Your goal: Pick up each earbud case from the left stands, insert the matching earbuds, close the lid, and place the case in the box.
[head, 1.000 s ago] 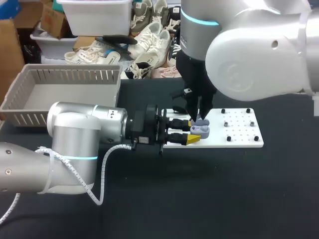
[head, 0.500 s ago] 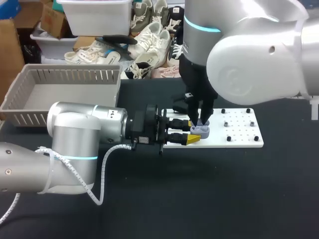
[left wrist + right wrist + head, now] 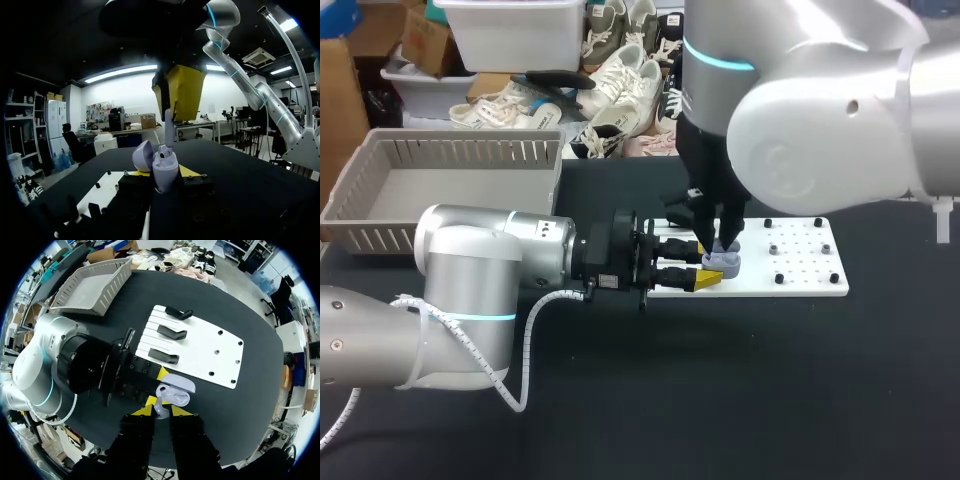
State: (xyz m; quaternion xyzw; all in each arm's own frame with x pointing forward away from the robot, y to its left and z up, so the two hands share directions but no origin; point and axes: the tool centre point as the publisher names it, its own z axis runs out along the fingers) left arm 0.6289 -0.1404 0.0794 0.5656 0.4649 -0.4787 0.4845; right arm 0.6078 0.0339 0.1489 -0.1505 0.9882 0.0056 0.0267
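Open lavender earbud case (image 3: pixel 724 262), above the white board (image 3: pixel 805 280), clamped between my left gripper's (image 3: pixel 708 264) jaws; my right gripper (image 3: pixel 156 410), jaws narrow, pinches an earbud (image 3: pixel 168 130) at the case's well; grey box (image 3: pixel 380 238) well apart

Left arm (image 3: pixel 470 270) and right arm (image 3: pixel 820 120): silver-grey shells, cyan rings, black wrists. Left gripper (image 3: pixel 709 264) yellow-tipped. White spiral-wrapped cable (image 3: pixel 523 345) seen lower left.

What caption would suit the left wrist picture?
Right gripper holds an earbud at the open lilac case clamped in the left gripper.
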